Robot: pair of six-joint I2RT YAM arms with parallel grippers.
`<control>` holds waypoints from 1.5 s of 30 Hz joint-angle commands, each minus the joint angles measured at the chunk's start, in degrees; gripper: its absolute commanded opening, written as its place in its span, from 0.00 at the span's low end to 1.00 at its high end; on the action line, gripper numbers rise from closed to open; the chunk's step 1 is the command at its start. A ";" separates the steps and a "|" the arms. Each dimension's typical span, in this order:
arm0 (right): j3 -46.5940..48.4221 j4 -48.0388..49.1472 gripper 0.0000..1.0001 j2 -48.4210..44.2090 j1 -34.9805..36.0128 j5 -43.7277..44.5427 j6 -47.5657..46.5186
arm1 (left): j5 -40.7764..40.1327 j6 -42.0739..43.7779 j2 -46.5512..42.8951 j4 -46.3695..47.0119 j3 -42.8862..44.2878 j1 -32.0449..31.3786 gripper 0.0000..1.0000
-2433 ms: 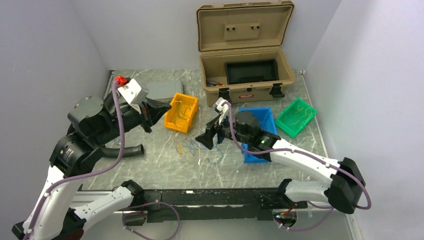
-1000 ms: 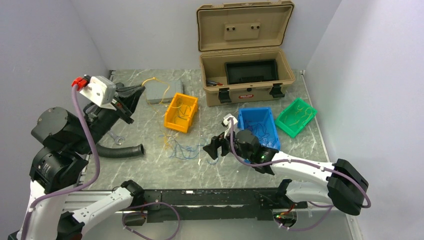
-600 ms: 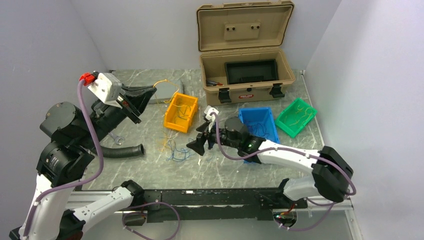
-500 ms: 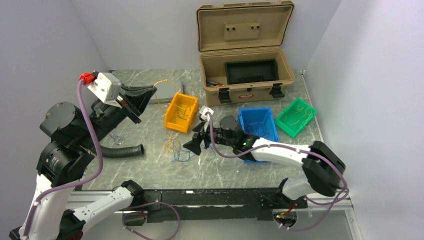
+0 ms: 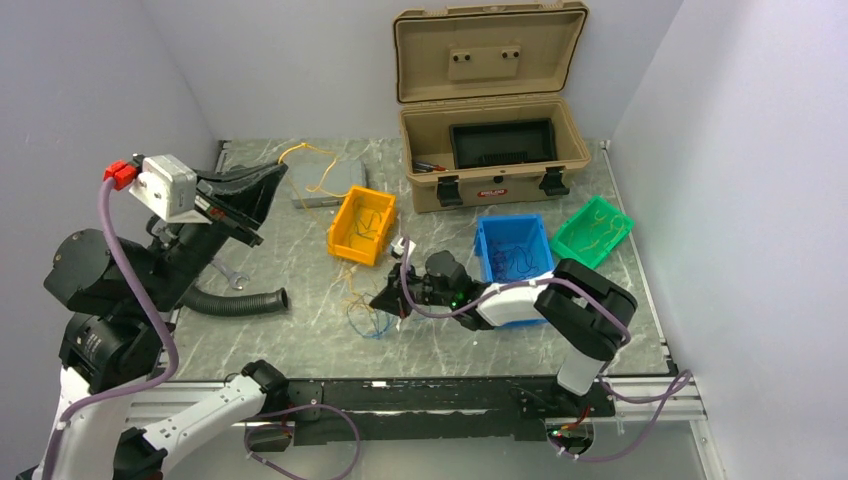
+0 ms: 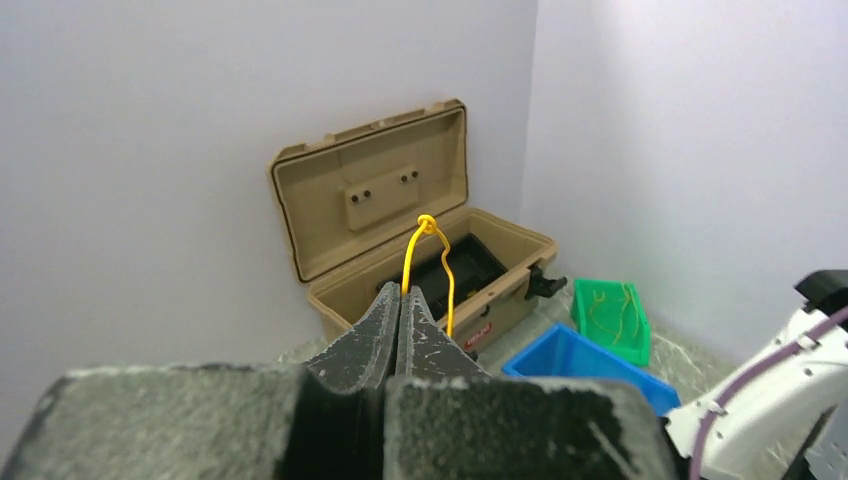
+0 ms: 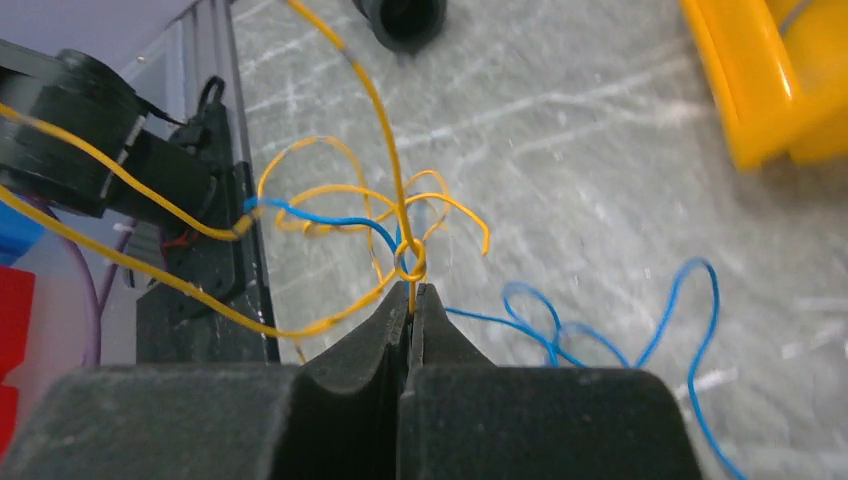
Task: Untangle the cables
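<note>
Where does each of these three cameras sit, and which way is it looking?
Top external: high behind the robot, looking down at the table; both arms show.
Left wrist: on the raised left gripper, facing the tan case; shut fingers pinch a yellow wire.
Right wrist: on the right gripper, low over the cables; shut fingers pinch them.
Shared: top and left wrist both show the tan case.

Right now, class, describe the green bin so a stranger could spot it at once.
Start at the open tan case at the back. In front of its right corner sit two small bins. The green bin is the right-hand one, askew beside the blue bin, and the only green one.
</note>
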 commanded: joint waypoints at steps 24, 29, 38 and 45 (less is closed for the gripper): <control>-9.27 -36.64 0.00 -38.60 0.21 46.41 1.90 | -11.31 6.84 -3.73 3.37 -2.82 0.13 0.00; -4.94 -41.93 0.00 -42.32 0.15 46.26 -1.07 | -1.55 2.45 -0.94 2.25 -4.50 0.13 0.00; 10.33 -56.15 0.00 -46.22 0.14 51.60 -4.90 | -25.57 -0.70 1.77 -11.10 -8.64 0.15 0.00; 22.45 -67.24 0.00 -45.72 -0.21 67.47 -7.43 | -58.35 -2.47 3.03 -23.48 -12.06 1.48 0.00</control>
